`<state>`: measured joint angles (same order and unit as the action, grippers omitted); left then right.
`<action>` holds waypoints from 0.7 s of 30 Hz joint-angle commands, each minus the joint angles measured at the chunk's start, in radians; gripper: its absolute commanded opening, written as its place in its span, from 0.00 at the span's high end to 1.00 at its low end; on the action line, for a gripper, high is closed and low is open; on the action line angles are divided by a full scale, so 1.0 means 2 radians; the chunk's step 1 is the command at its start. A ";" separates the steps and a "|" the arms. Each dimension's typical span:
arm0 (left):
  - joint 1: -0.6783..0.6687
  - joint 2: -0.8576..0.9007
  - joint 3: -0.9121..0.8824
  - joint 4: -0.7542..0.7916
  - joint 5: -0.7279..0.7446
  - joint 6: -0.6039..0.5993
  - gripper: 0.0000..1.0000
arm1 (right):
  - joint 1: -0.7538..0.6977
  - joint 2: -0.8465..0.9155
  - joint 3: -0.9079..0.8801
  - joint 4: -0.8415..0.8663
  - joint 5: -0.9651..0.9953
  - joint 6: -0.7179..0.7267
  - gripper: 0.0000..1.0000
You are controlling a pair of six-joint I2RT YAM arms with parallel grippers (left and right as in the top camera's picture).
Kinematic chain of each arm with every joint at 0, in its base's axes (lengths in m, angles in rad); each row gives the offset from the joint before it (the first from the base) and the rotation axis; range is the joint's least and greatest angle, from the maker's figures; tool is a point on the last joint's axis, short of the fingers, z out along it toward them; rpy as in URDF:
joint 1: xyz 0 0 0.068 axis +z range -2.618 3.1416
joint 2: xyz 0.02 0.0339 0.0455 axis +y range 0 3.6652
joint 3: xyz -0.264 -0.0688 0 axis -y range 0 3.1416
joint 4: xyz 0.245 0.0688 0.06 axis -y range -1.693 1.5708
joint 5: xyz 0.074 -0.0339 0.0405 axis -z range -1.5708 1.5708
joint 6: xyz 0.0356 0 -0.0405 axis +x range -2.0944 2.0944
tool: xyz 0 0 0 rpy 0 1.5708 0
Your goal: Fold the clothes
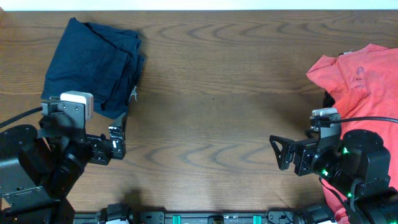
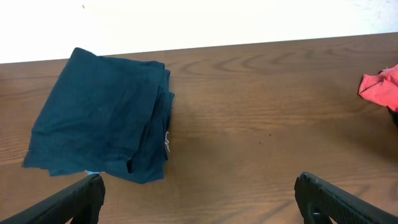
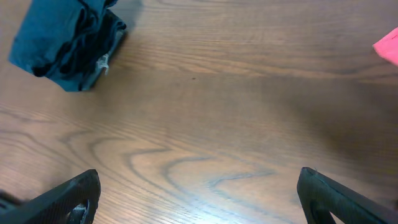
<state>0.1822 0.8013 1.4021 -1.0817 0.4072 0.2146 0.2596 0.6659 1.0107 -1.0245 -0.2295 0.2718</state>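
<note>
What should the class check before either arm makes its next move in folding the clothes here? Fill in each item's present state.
1. Left tool open and empty: ok.
2. Right tool open and empty: ok.
3. Navy garment folded into a compact stack at far left: ok.
4. Red garment spread flat for folding: not ok; crumpled, partly hidden by the right arm.
5. Table bare between the two garments: ok.
6. Anything lying beneath the red garment: cannot tell.
</note>
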 commanded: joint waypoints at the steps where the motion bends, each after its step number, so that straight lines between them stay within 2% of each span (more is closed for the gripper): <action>1: -0.001 0.000 0.002 -0.002 -0.006 0.006 0.02 | 0.005 0.000 0.005 -0.001 -0.025 0.027 0.01; 10: -0.001 0.000 0.002 -0.002 -0.006 0.006 0.02 | 0.005 -0.001 0.005 0.006 0.061 0.021 0.01; 19: -0.001 0.000 0.002 -0.002 -0.006 0.006 0.02 | 0.003 -0.008 0.004 0.056 0.206 0.020 0.01; 21: -0.001 0.000 0.002 -0.002 -0.006 0.006 0.02 | -0.005 -0.029 -0.004 0.073 0.216 -0.003 0.01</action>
<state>0.1822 0.8013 1.4021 -1.0821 0.4065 0.2146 0.2588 0.6521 1.0100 -0.9039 0.0914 0.3008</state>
